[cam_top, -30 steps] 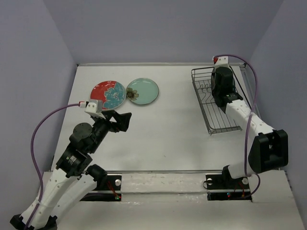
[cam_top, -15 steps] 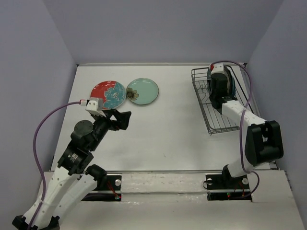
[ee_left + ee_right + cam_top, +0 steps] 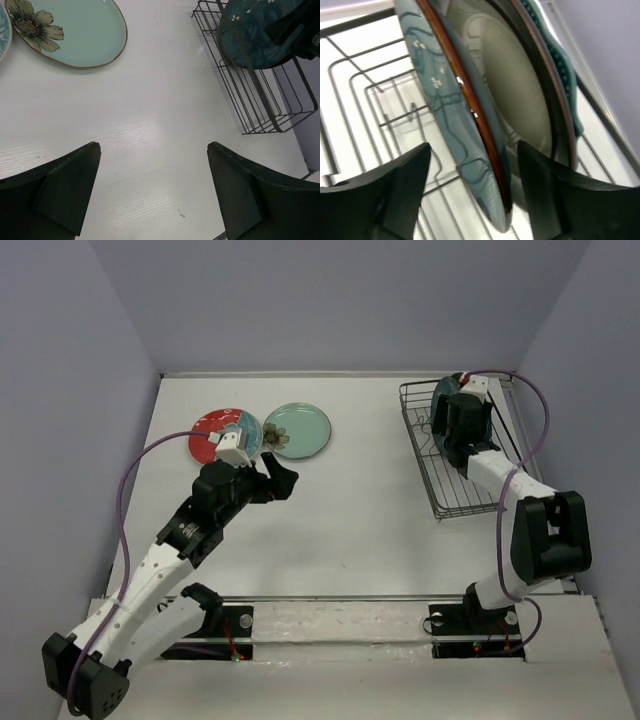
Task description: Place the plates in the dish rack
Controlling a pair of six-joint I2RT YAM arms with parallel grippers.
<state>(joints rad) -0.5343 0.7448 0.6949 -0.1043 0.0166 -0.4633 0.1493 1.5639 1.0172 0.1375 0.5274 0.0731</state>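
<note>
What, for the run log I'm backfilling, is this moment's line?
right hand: open, straddling dark teal plate in dish rack | left hand: open, near mint plate

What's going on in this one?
Two arms are loading plates into a dish rack. The right gripper sits over the rack, jaws apart on either side of a dark teal glazed plate standing upright in the tines, beside at least two more racked plates. The left gripper, wide open, hovers near a mint flower plate and a red-and-blue floral plate lying flat on the table.
</note>
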